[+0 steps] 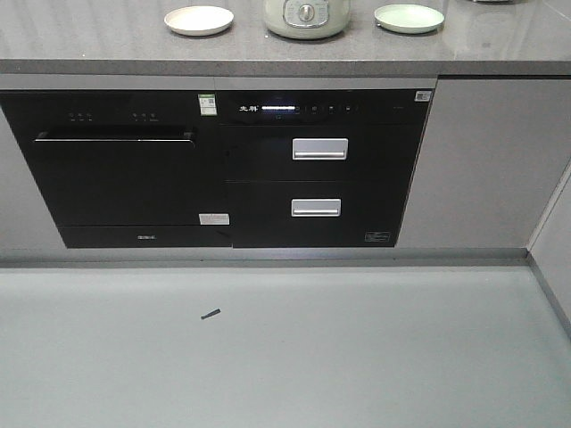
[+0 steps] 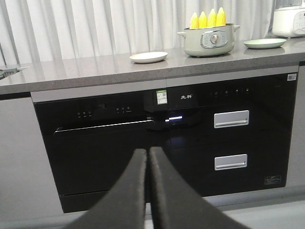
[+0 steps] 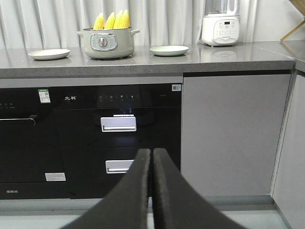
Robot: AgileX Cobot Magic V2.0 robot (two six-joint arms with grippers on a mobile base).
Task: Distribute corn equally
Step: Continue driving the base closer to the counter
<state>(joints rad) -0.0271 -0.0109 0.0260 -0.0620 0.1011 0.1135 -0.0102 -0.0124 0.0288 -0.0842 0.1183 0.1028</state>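
Corn (image 2: 208,19) stands tips-up in the pot (image 2: 190,43) on the bench (image 2: 95,67), high ahead between both arms (left jaws, right jaws pressed together, empty); neither looks nearer.

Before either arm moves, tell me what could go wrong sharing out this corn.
The four corn cobs stand packed together in the pot; lifting one could drag a neighbour out.
The cream plate and green plate look shallow, so a round cob may roll off.
The left gripper and right gripper are both shut; reaching in unopened, they would knock cobs rather than grip.
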